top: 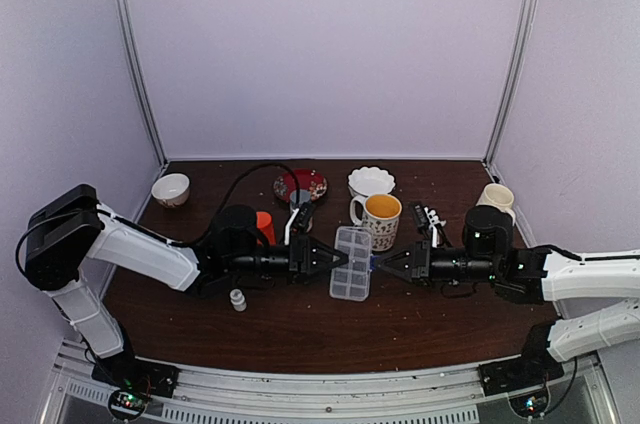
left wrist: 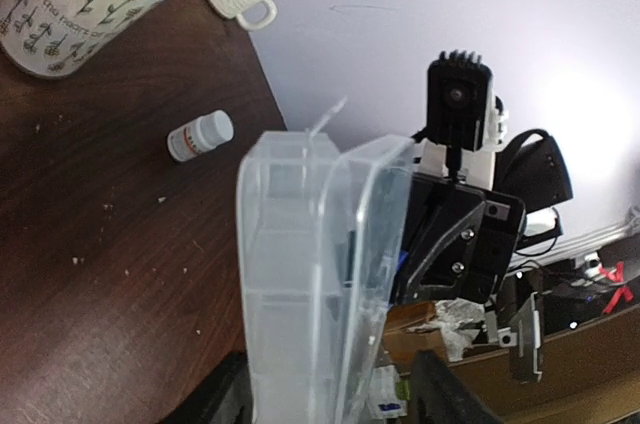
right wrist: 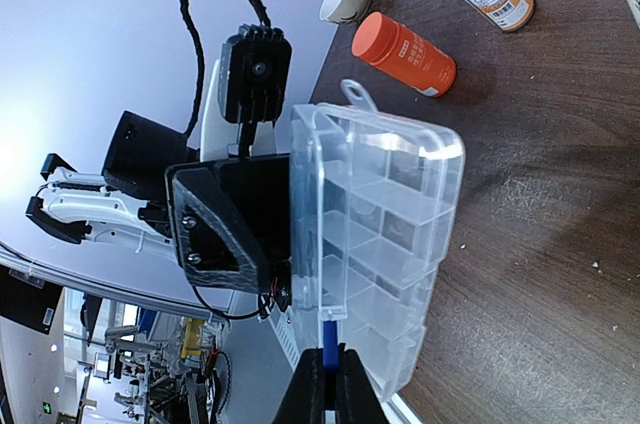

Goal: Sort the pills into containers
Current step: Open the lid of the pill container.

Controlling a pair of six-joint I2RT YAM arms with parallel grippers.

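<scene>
Clear plastic pill box (top: 351,262), at table centre just before the mug (top: 382,216), is pinched at its rim by the closed right gripper (right wrist: 327,359), while the left gripper (top: 338,259) straddles it, clamping indeterminate; a one-sided pinch may let it pivot and slip free.

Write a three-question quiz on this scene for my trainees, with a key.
1. True or false: the clear pill box sits between the left gripper and the right gripper.
2. In the right wrist view, what colour is the bottle lying nearest the pill box? A green, B orange, C blue.
3. How do the right gripper's jaws stand?

Key: 1 true; 2 B; 3 shut, pinching the pill box's edge.
</scene>
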